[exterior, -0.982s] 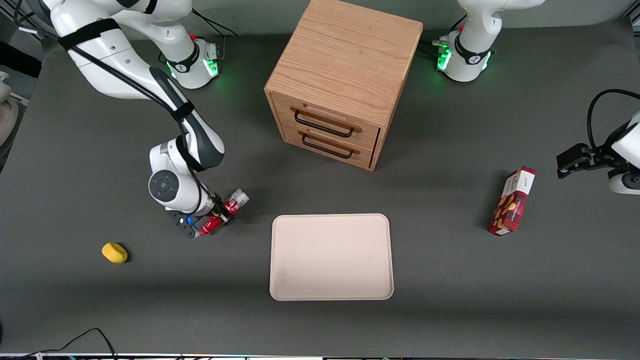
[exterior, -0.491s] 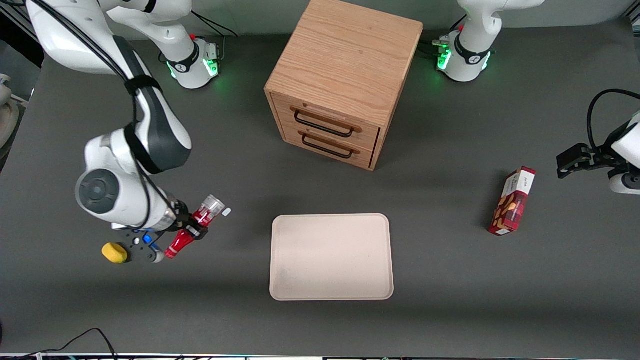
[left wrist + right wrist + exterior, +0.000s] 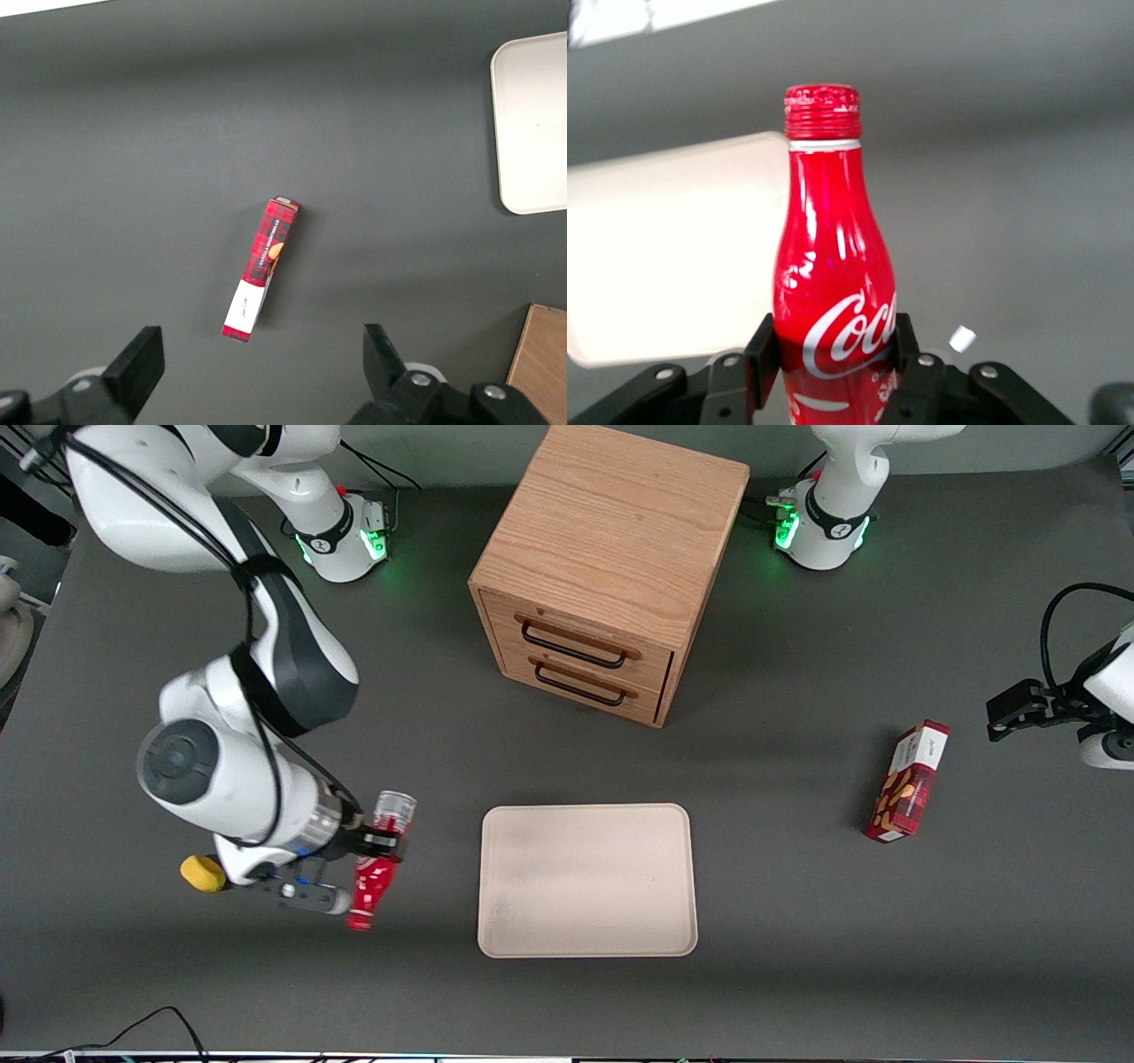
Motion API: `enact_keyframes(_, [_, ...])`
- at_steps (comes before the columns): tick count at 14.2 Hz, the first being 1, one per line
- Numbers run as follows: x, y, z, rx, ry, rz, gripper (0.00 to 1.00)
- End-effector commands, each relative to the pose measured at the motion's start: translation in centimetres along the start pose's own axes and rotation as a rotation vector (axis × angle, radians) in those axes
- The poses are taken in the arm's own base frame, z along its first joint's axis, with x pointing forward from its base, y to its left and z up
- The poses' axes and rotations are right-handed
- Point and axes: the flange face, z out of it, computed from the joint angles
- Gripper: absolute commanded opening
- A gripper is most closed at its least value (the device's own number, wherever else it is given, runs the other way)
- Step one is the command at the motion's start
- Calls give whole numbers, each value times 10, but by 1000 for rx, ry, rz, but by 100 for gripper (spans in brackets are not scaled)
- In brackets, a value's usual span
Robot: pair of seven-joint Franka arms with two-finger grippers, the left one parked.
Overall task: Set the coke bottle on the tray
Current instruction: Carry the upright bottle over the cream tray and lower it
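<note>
The coke bottle point(image 3: 376, 861) is red with a silver-grey base and white script; it also shows in the right wrist view point(image 3: 833, 274). My right gripper point(image 3: 376, 843) is shut on its body and holds it lying over, lifted off the table, its neck pointing toward the front camera. In the wrist view the gripper point(image 3: 833, 347) has both fingers point(image 3: 762, 350) pressed on the bottle's sides. The cream-beige tray point(image 3: 586, 934) lies flat beside the bottle, toward the parked arm's end, and also shows in the right wrist view point(image 3: 664, 257).
A yellow object point(image 3: 202, 873) lies by the working arm's wrist. The wooden drawer cabinet point(image 3: 611, 567) stands farther from the front camera than the tray. A red snack box point(image 3: 908, 783) lies toward the parked arm's end. A small white scrap point(image 3: 962, 337) lies on the table.
My gripper lifted the bottle off the table and swung toward the working arm's end, then came back a little toward the tray and nearer the front camera. The bottle's neck turned toward that camera.
</note>
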Motion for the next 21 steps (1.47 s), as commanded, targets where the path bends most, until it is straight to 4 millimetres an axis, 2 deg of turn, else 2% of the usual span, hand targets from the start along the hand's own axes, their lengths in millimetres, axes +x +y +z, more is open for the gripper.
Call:
enact_keyframes(1, [19, -11, 53, 32, 0, -189, 2])
enact_keyframes(3, [11, -23, 93, 34, -46, -201, 0])
enact_keyframes(4, [10, -22, 111, 30, -69, -188, 0])
enact_keyframes(8, [-11, -59, 170, 42, -85, -107, 0])
enact_keyframes(9, [-12, -60, 183, 43, -87, -106, 0])
enact_keyframes(11, [-14, -59, 199, 46, -97, -101, 0])
enact_keyframes(13, [-17, -67, 211, 64, -80, -52, 0])
enact_keyframes(15, [-19, -70, 215, 65, -75, -57, 0])
enact_keyframes(16, [-19, -70, 215, 65, -73, -58, 5])
enact_keyframes(17, [-19, -69, 215, 62, -72, -57, 32])
enact_keyframes(18, [-18, -70, 215, 66, -67, -55, 90])
enact_keyframes(19, [-18, -69, 216, 68, -61, -54, 100])
enact_keyframes(21, [-18, -70, 217, 71, -54, -62, 100])
